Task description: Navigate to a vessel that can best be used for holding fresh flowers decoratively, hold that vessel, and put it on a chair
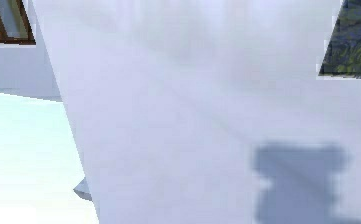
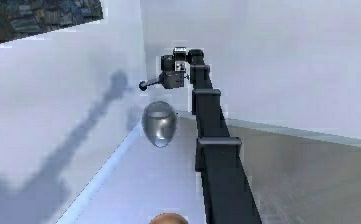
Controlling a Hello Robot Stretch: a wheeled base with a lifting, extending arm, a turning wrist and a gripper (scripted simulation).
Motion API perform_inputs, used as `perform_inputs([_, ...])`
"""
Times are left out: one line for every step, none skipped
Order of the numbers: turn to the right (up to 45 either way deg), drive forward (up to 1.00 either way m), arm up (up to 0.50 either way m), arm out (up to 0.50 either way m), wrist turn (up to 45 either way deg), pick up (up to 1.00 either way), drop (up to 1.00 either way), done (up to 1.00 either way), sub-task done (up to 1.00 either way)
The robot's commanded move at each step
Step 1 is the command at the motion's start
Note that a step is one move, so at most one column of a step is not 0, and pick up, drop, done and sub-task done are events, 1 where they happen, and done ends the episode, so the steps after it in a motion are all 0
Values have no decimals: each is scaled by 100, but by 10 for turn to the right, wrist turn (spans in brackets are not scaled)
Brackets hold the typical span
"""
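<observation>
Where the dark arm (image 2: 220, 150) rises from the bottom edge of the arm side view and ends by the white wall (image 2: 278, 60), the pincer (image 2: 148, 83) juts toward the picture's left, its thin fingers set against a bare stretch of that wall. Two small white squares (image 2: 176, 62) with black marks stand just above the pincer's body. Whether its fingers stand apart or together I cannot tell.

A silver vessel (image 2: 160, 125), rounded and tapering toward its base, shows below the pincer in the picture, just left of the arm. It lies before the line where the wall meets the pale floor (image 2: 138, 185). I cannot make out whether it hangs from the pincer or rests on something, so I cannot tell whether the pincer holds anything.

Up and to the left of the pincer, a dark painting (image 2: 38, 20) hangs at the picture's top corner. Well to the right of the pincer, beyond the arm, the floor turns grey-brown (image 2: 308, 175). A small brownish round shape (image 2: 168, 218) peeks in at the bottom edge, below the vessel.

In the forward view a white wall face (image 1: 188, 90) stands very close. A brown window frame (image 1: 6, 22) sits at the top left, a dark painting's corner (image 1: 350, 40) at the top right, and pale floor (image 1: 23, 150) lies at the left.
</observation>
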Motion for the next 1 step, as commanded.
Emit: perform_inputs([0,0,-30,0,0,0,0,0,0])
